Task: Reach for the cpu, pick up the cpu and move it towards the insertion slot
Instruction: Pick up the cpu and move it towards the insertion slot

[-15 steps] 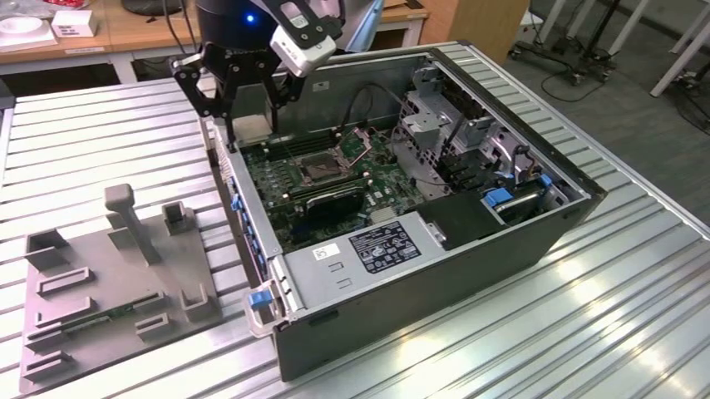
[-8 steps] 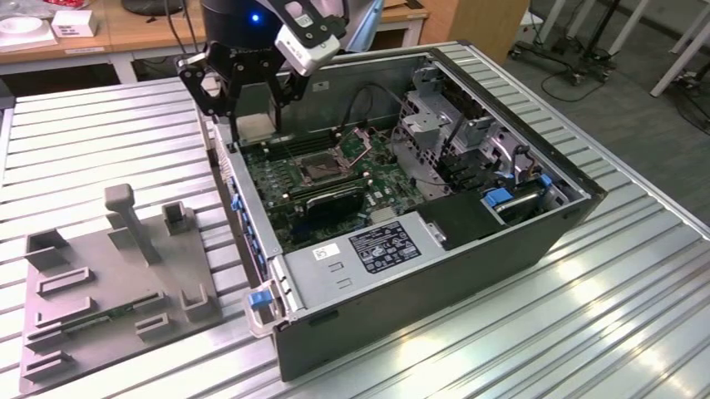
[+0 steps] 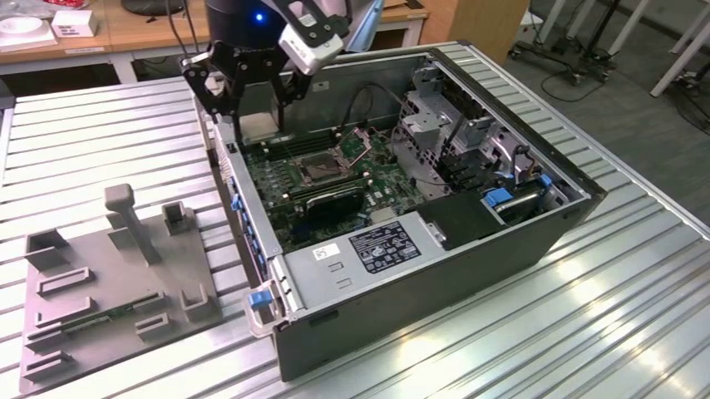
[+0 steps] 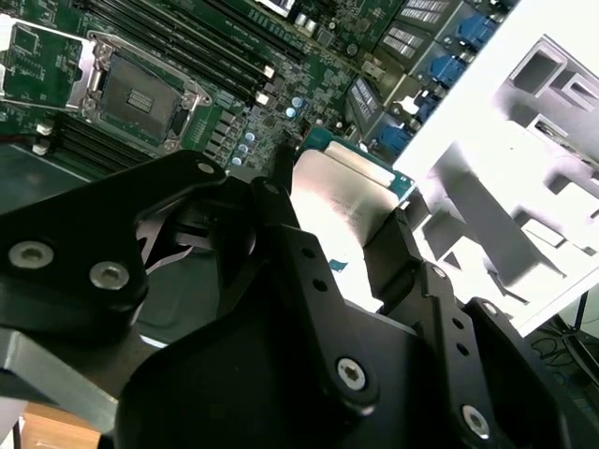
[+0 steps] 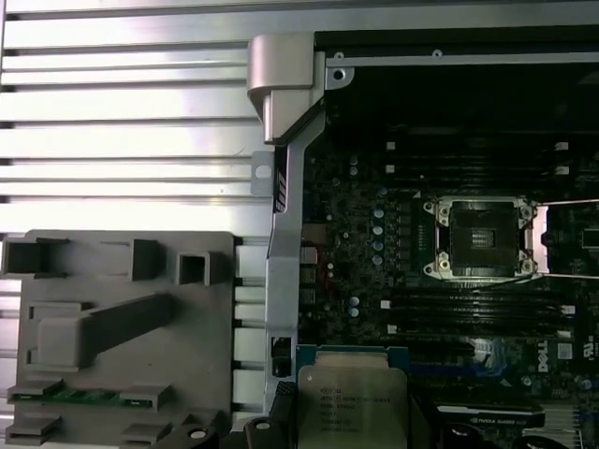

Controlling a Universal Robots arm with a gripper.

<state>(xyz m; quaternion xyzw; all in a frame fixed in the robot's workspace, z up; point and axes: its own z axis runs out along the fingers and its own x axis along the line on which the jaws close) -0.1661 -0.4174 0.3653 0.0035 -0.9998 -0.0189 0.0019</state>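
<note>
Silvery cpu (image 4: pixel 351 201) clamped by two opposite edges between the fingers (image 4: pixel 398 253) of the black pincer (image 4: pixel 342 213). It hangs in the air above the green board, just inside the side wall (image 5: pixel 281 281) of the open computer case (image 3: pixel 444 274), on the exterior view's left.

Risk, nearest first:
- The hold appears to rest on the thin rim alone, so a jolt could let the chip twist or slip onto the board below.
- The case wall stands close beside the pincer, and a low or wide sweep could clip it.
- Farther in, the insertion slot (image 5: pixel 477 238) lies well apart from the chip. Its metal frame is open and its dark centre exposed, so a skewed or dropped arrival would probably harm the contacts.

Appearance: a flat square with a matt silver-white top bearing faint print, set on a thin blue-green rim that shows at one edge. It looks rigid and smooth, and likely offers little friction.

Beyond the case, a grey fixture (image 3: pixel 111 283) rests on the slatted metal desk (image 3: pixel 89 133).
</note>
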